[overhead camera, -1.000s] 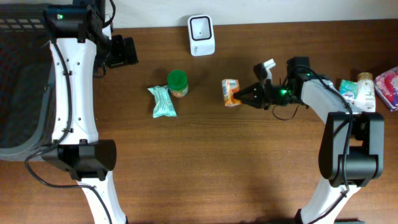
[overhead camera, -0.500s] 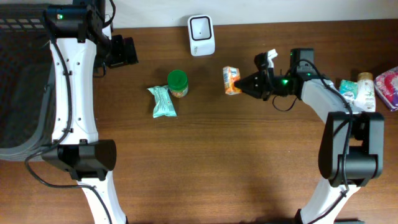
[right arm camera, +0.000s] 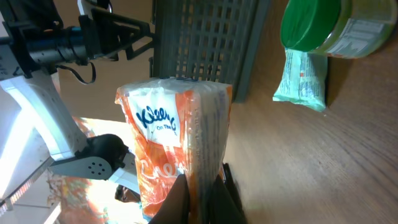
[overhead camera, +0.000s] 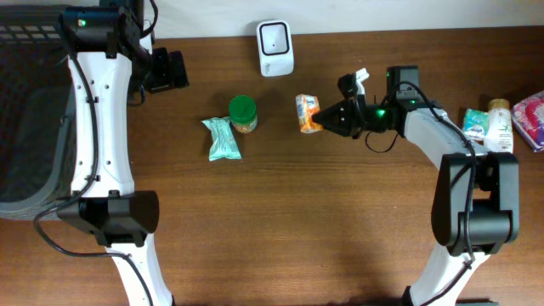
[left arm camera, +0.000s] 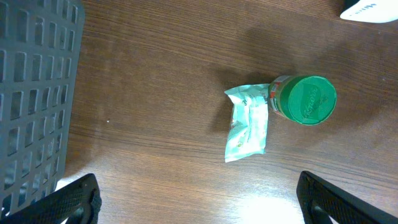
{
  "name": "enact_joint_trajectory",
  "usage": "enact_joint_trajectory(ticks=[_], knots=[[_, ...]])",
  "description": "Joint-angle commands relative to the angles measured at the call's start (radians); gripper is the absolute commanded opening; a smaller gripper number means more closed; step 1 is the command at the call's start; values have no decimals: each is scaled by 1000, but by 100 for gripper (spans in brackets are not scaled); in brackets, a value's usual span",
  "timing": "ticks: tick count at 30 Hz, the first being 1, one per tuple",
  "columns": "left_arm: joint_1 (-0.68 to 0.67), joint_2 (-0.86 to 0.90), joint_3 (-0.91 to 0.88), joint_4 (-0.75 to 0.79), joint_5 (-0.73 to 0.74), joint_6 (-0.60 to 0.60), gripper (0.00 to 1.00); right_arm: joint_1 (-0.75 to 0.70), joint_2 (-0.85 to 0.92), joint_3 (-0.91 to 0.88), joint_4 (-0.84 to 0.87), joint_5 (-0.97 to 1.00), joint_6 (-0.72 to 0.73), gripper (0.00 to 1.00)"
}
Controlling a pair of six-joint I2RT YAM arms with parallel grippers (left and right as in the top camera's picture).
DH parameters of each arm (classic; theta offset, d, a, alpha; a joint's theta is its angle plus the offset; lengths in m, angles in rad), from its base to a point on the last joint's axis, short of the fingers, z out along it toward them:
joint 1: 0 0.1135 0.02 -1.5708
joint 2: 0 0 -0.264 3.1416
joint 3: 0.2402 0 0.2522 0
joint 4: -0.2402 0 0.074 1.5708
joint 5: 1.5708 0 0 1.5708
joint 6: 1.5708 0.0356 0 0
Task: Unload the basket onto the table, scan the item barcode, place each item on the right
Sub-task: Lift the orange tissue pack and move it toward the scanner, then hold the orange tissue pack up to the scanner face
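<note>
On a brown wooden table [overhead camera: 280, 221], seen from above, two white robot arms reach in, one from each side. The right claw [overhead camera: 327, 120] is pressed together on one end of a small orange tissue pack [overhead camera: 308, 113], pinching it and pointing it toward the middle of the table. The pack is below and a little to the right of a white barcode scanner [overhead camera: 275, 48] that stands at the table's far edge. The two are near each other but apart. In the right wrist view the pack fills the centre, with blue lettering on its orange face and dark fingertips [right arm camera: 180, 200] clamped on its lower seam. Whether the pack is raised off the wood cannot be told.

The left claw [overhead camera: 167, 70] is spread wide and holds nothing. It hangs near the far left of the table, beside a grey basket [overhead camera: 25, 127]. In its own wrist view the two black fingers [left arm camera: 71, 202] sit in the bottom corners, looking down on a mint-green packet [left arm camera: 247, 122]. One corner of the packet meets a green-lidded jar [left arm camera: 305, 99]. At the right edge of the table stand a white bottle [overhead camera: 500, 123] and a pink pack [overhead camera: 531, 108].
</note>
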Motion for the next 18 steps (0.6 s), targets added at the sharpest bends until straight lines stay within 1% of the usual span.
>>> enact_joint_trajectory(ticks=[1,9,12,14,16,18], knots=[[-5,-17,6,-1,-6,11,99,-2,2,13,3,-27,-18,4],[-5,-17,6,-1,-6,11,99,-1,2,13,3,-27,-30,4],[-5,-17,6,-1,-6,11,99,25,2,13,3,-3,-44,4],[-5,-17,6,-1,-6,11,99,52,2,13,0,98,-43,4],[-5,-17,6,-1,-6,11,99,76,2,13,-11,258,-42,4],[-5,-17,6,-1,-6,11,99,92,2,13,-80,550,5,4]])
